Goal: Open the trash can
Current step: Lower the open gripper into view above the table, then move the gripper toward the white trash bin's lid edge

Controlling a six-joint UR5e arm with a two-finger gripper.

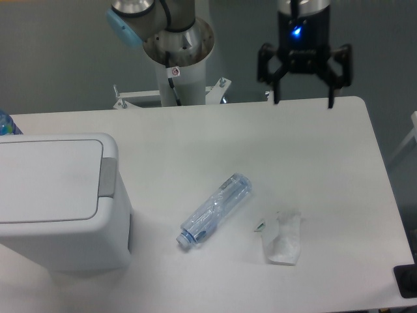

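Note:
The trash can [58,199] is a big white boxy bin at the left edge of the table, its flat lid down and a grey push tab [107,177] on its right side. My gripper [303,99] hangs open over the table's far edge, well to the right of the bin, with nothing between its fingers.
A clear plastic bottle [215,209] lies on its side in the middle of the table [260,143]. A crumpled white wrapper [283,237] lies to its right. The arm's base column [177,52] rises behind the far edge. A dark object [407,280] sits at the near right corner.

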